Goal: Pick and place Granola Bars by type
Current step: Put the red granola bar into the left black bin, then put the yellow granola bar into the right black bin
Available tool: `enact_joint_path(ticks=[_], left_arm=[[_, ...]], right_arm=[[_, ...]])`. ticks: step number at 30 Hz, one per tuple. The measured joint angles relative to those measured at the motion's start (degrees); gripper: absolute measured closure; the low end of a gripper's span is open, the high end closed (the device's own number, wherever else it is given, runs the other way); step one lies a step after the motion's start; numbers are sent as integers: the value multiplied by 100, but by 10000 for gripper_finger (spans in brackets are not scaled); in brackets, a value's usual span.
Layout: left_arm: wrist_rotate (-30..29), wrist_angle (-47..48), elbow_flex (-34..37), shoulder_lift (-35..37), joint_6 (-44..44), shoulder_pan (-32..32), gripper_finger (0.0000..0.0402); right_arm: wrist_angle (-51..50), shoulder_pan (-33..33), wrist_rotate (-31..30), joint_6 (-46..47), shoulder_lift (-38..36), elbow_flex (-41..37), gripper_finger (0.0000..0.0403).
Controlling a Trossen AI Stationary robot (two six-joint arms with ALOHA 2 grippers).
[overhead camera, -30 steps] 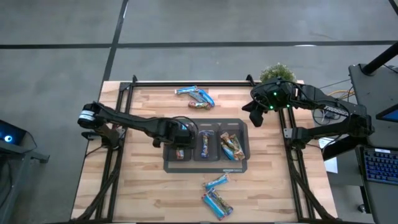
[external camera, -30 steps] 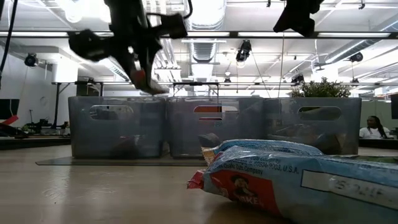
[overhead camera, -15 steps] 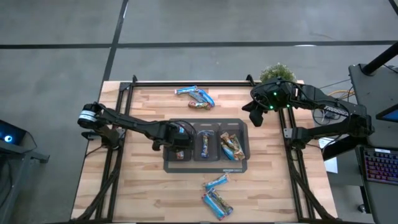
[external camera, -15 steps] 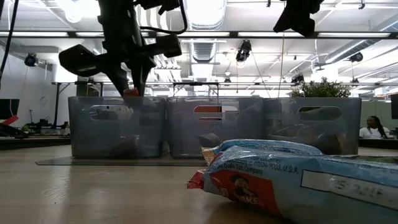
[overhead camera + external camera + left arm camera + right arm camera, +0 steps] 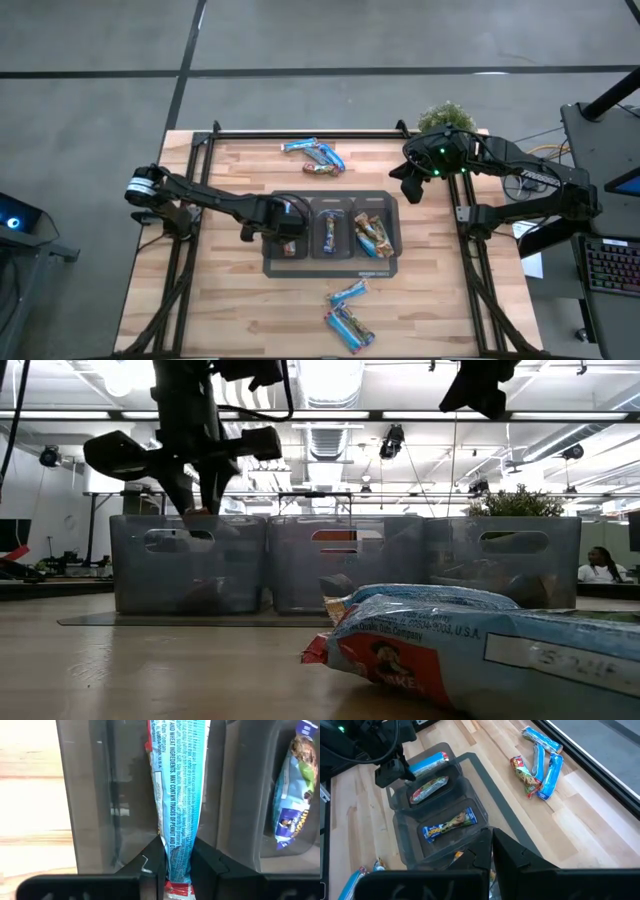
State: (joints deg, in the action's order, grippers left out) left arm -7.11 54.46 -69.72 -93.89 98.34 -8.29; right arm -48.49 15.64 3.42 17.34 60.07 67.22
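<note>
Left claw clamped on a light blue granola bar, hanging over the leftmost compartment of the grey tray mid-worktop. Right claw shut, empty, raised near the worktop's far right corner. More bars lying in the tray; loose ones beyond it and others on the near side.
</note>
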Motion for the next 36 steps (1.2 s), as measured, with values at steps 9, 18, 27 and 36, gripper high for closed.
enact_joint_path(ticks=[9,18,27,36], left_arm=[[499,-562,544,-4,186,0,351],[555,-786,728,-4,182,2,313],[817,-751,728,-4,51,4,247],[1076,-733,391,9,-323,7,244]], right_arm=[[4,0,-13,0,0,0,394],[35,-1,-11,5,0,-1,394],[131,0,-9,18,1,-2,394],[131,0,3,20,2,-2,394]])
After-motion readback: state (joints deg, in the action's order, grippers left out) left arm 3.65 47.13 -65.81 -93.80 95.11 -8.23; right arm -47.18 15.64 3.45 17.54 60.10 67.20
